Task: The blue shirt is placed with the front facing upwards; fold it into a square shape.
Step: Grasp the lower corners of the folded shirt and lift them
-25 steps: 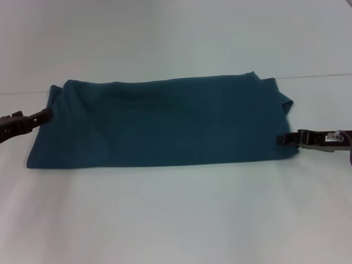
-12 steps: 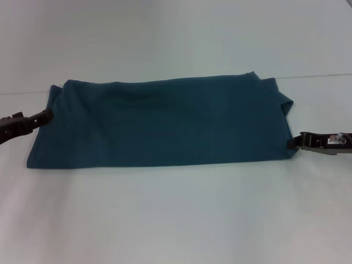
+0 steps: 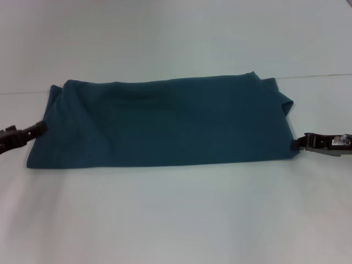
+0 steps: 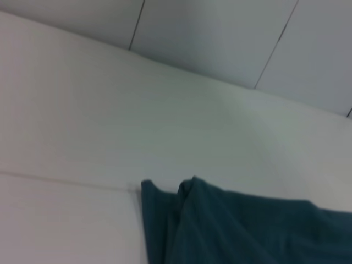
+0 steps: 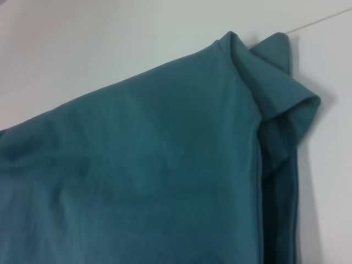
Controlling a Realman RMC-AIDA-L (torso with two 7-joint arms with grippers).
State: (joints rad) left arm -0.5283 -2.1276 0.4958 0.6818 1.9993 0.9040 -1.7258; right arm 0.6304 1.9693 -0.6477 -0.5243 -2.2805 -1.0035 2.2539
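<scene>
Left gripper (image 3: pixel 39 127): at the shirt's left edge; finger state cannot be told. Right gripper (image 3: pixel 296 144): at the right edge; likewise cannot be told. Blue shirt (image 3: pixel 165 121): folded into a wide band, flat on white table (image 3: pixel 176 214); no print or label readable.

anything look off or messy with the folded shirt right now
One thing: at the far right corner of the blue shirt, a tucked layer pokes out past the fold as a bunched flap, so that edge is not straight. The left gripper and right gripper sit at the shirt's short ends.
</scene>
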